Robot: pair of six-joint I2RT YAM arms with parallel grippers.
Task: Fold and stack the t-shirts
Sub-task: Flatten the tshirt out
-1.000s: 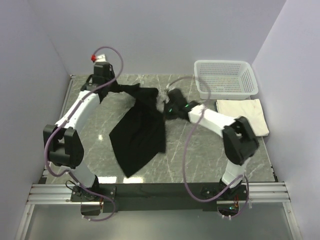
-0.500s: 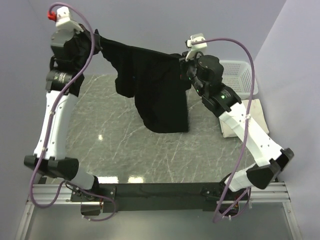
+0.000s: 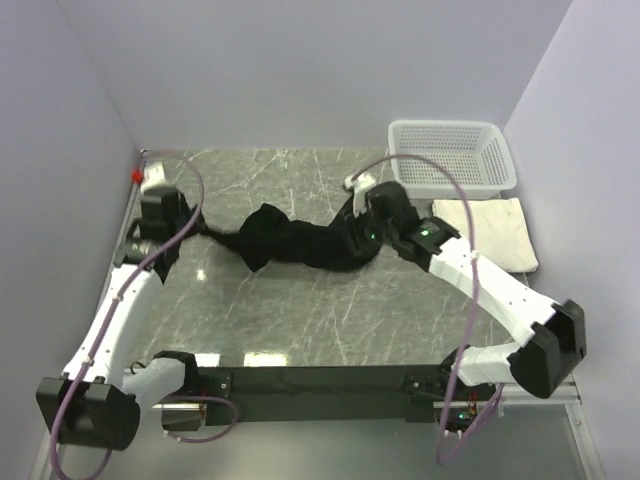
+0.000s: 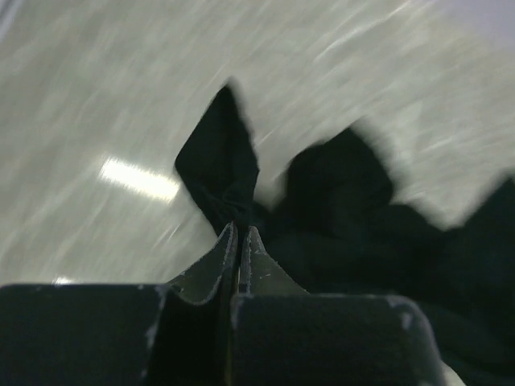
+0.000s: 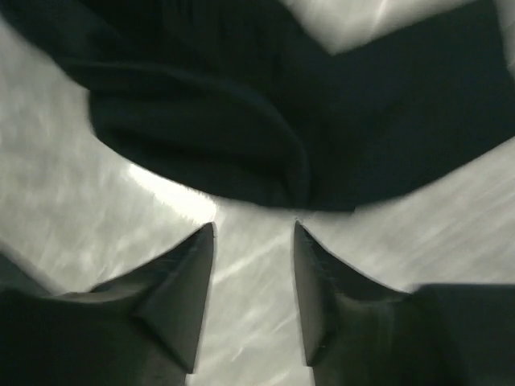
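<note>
The black t-shirt lies bunched in a long rope-like heap across the middle of the table. My left gripper is raised at its left end, shut on a pinch of the black cloth; in the left wrist view the fingertips meet with fabric between them. At the heap's right end my right gripper is open, with only bare table between its fingertips. The black t-shirt lies just beyond those tips. A cream-white t-shirt lies folded flat at the right edge.
A white mesh basket stands at the back right, just behind the cream t-shirt. The grey marble table is walled on the left, back and right. The right arm's cable loops above the basket's near-left corner.
Half a second ago both arms held the black t-shirt spread high in the air. They have dropped lower, the shirt has collapsed into a heap, and the right gripper has let go.
</note>
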